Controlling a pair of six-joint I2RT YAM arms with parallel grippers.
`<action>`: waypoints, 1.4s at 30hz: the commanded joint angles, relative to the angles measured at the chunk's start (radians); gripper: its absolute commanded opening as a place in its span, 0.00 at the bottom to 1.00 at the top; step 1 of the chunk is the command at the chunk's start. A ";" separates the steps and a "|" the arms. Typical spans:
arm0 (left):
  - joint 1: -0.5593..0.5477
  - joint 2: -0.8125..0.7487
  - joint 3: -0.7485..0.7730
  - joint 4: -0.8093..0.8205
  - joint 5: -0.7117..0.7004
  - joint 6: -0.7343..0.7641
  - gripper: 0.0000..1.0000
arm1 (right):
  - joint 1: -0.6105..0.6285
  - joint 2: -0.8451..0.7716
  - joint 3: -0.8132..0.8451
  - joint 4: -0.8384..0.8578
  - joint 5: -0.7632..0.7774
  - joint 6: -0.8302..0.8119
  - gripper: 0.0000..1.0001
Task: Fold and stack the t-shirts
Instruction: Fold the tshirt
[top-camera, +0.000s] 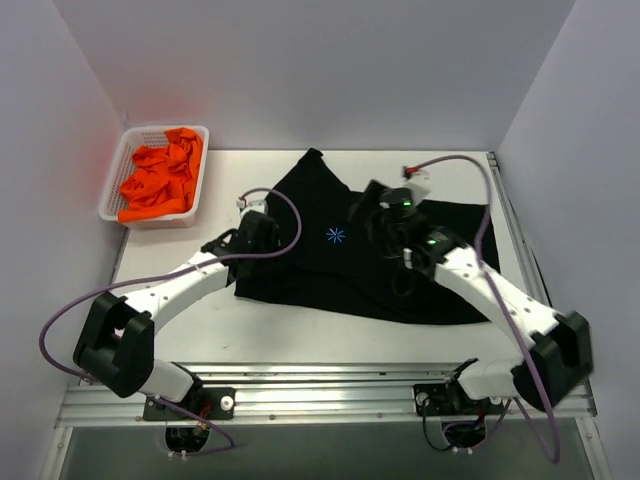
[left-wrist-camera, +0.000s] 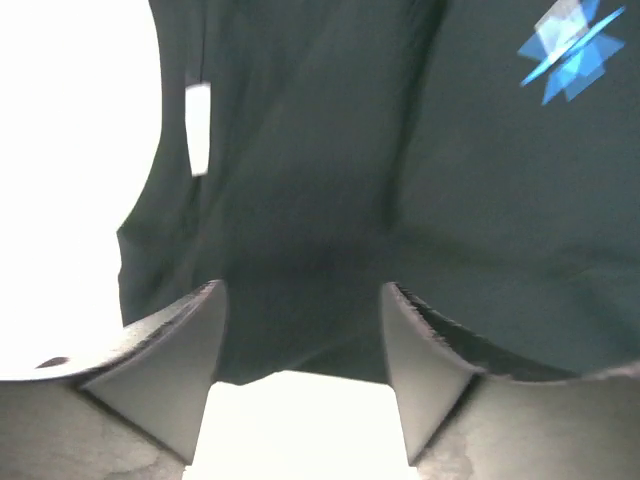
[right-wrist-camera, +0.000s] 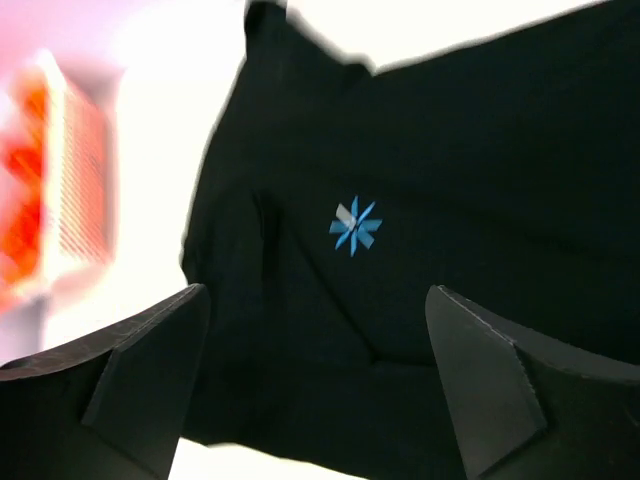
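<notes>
A black t-shirt (top-camera: 330, 270) lies spread, partly rumpled, across the middle of the bench (top-camera: 300, 340), its light-blue star mark (top-camera: 335, 236) facing up. The left fingers (left-wrist-camera: 170, 370) stand apart over the shirt's left edge, the cloth lying between them, nothing clamped. The right fingers (right-wrist-camera: 150, 370) are likewise apart, poised above the shirt's right half. Orange t-shirts (top-camera: 160, 180) sit bunched in a white mesh basket (top-camera: 113, 190) at the bench's far left corner.

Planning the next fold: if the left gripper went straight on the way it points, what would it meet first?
Probably the black t-shirt, its cloth right ahead of the left gripper.
</notes>
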 joint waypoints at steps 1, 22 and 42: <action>-0.002 -0.011 -0.063 0.164 0.058 -0.082 0.66 | 0.142 0.258 0.126 -0.047 0.147 -0.064 0.83; 0.062 0.149 -0.218 0.371 0.067 -0.187 0.02 | 0.395 0.895 0.592 -0.203 0.273 -0.112 0.78; 0.111 0.212 -0.302 0.515 0.102 -0.227 0.02 | 0.403 1.032 0.604 -0.213 0.238 -0.109 0.33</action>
